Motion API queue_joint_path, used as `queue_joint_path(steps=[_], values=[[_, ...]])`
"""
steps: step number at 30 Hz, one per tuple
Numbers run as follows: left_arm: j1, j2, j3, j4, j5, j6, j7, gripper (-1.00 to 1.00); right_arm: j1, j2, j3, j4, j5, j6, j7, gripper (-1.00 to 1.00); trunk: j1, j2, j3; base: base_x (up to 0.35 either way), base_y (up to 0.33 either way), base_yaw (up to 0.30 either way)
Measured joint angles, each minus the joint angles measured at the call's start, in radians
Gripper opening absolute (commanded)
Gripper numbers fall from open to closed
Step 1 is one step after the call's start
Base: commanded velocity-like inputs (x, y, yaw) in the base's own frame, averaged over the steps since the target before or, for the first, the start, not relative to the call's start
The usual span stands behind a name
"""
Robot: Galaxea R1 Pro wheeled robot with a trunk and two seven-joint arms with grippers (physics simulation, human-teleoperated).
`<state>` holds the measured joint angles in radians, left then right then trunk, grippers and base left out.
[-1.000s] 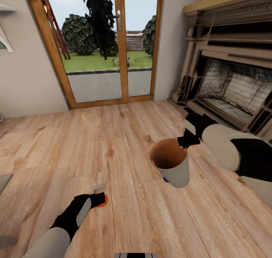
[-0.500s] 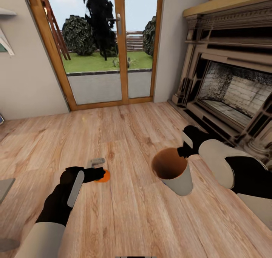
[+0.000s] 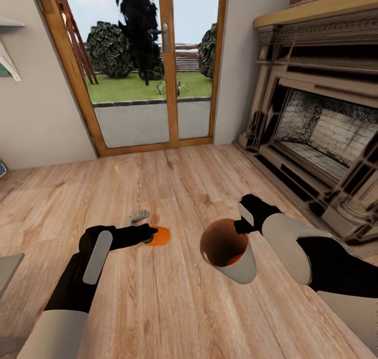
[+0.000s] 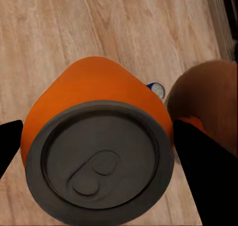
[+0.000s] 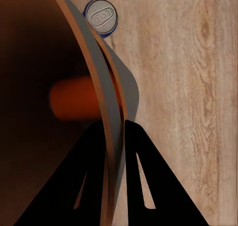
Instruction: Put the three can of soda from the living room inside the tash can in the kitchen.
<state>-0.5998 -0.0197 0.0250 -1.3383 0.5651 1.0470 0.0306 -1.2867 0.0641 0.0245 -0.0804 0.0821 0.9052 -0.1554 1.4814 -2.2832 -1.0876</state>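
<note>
Left gripper (image 3: 149,236) is clamped on an orange can (image 3: 158,236), held above the wood floor (image 3: 173,306), at about 9 o'clock from the trash can (image 3: 227,249). Right gripper (image 5: 115,129) pinches the trash can's rim, fingers nearly closed on the wall, bin tilted and lifted. Inside the bin an orange shape shows, probably 1 can already in, though it's blurry. Blue can (image 5: 100,17) lies on the floor beyond the bin. So roughly 1 done, 1 in hand, 1 left; kitchen delivery pending.
</note>
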Motion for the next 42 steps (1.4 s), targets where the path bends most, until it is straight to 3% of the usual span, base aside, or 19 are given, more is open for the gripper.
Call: queue_joint_path(steps=[3,11,18,24,32,33,37,42], values=[[0.000,0.003,-0.002,-0.014,0.041,0.000,-0.001,-1.00,0.033,0.015,0.008,0.001,0.016,-0.041,-0.011,-1.00,-0.011,0.021,0.009,0.000,0.000,0.000],[0.001,0.004,-0.003,-0.053,0.061,0.000,-0.001,-1.00,0.084,0.022,0.002,0.007,0.004,-0.098,-0.015,-1.00,-0.042,0.077,0.034,0.000,0.000,0.000],[0.001,0.019,-0.006,-0.068,0.156,0.000,-0.002,-1.00,0.118,0.023,0.000,-0.001,0.003,-0.115,-0.016,-1.00,-0.069,0.126,0.056,0.000,0.000,0.000],[0.002,0.040,-0.078,-0.081,0.247,0.000,-0.004,-1.00,0.136,0.023,0.005,0.006,0.009,-0.167,-0.016,-1.00,-0.092,0.168,0.075,0.000,0.000,0.000],[0.002,0.062,-0.146,-0.085,0.321,0.000,-0.005,-1.00,0.151,0.022,0.002,0.000,0.004,-0.186,-0.016,-1.00,-0.123,0.224,0.100,0.000,0.000,0.000],[0.001,0.065,-0.181,-0.085,0.340,0.000,-0.005,-1.00,0.153,0.023,0.003,-0.003,0.007,-0.188,-0.016,-1.00,-0.127,0.231,0.103,0.000,0.000,0.000],[0.000,0.072,-0.242,-0.085,0.356,0.000,-0.006,-1.00,0.154,0.022,0.000,-0.006,0.005,-0.189,-0.016,-1.00,-0.142,0.259,0.116,0.000,0.000,0.000],[0.000,0.078,-0.280,-0.101,0.370,0.000,-0.007,-1.00,0.155,0.019,-0.001,-0.008,0.008,-0.190,-0.016,-1.00,-0.161,0.294,0.132,0.000,0.000,0.000]])
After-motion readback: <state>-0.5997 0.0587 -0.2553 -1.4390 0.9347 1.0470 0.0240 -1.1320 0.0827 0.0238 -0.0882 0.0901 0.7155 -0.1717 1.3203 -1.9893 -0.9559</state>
